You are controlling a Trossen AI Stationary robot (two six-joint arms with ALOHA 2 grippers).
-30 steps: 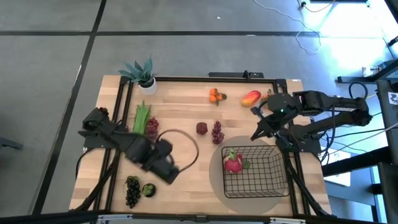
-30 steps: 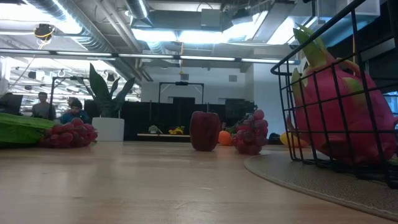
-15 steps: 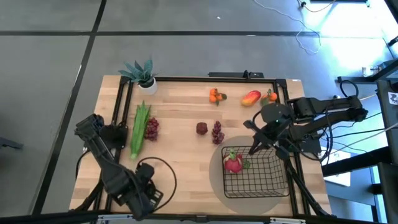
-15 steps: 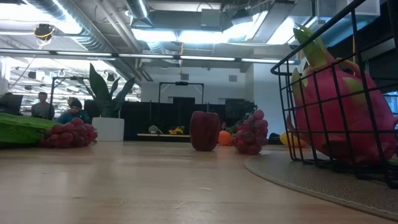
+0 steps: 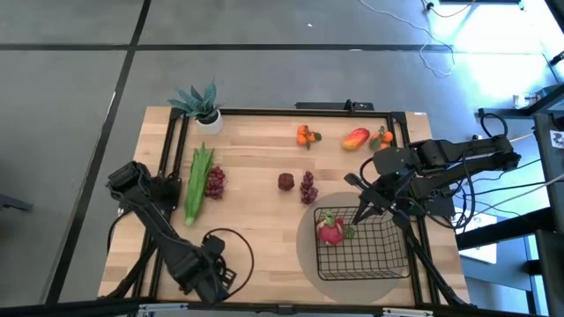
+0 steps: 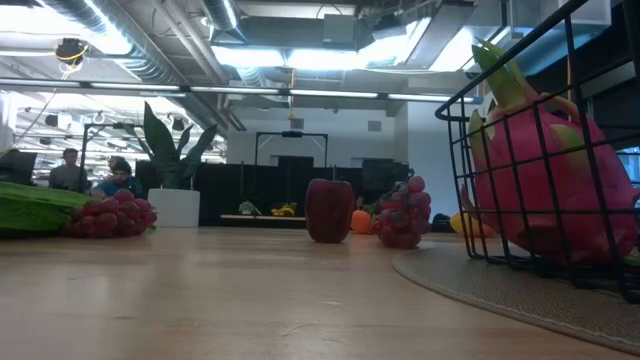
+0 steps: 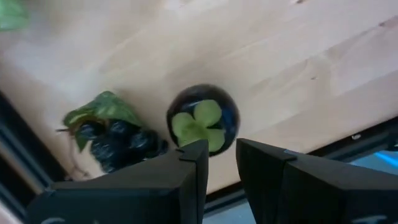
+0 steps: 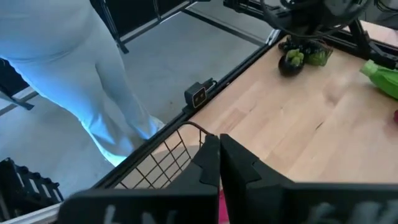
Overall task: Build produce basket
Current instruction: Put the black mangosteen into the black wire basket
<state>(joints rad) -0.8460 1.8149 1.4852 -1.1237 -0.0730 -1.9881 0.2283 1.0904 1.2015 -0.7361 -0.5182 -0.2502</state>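
Note:
The black wire basket [image 5: 388, 248] sits on a round grey mat [image 5: 307, 257] at the near right, with the pink dragon fruit [image 5: 331, 231] inside. My right gripper [image 5: 361, 211] hovers shut over the basket's far rim [image 8: 186, 134]. My left gripper [image 7: 222, 163] points down at the near left corner, its fingers a narrow gap apart and nothing between them. It stands just above a dark round fruit with a green leaf cap [image 7: 202, 118], next to a dark grape bunch [image 7: 115, 140]. My left arm hides both in the high view.
Still on the table are the mango [image 5: 355, 138], tangerines [image 5: 305, 135], purple grapes [image 5: 307, 187], a dark red fruit [image 5: 285, 181], a green stalk [image 5: 198, 180] and red grapes [image 5: 215, 180]. A potted plant [image 5: 201, 106] stands far left. The black frame rail [image 7: 373, 140] runs close by the left gripper.
My left gripper has swung from the table's middle toward the near left corner and come down over the dark round fruit and grape bunch. My right gripper has shifted a little toward the near edge, over the basket's far rim, tipping further down.

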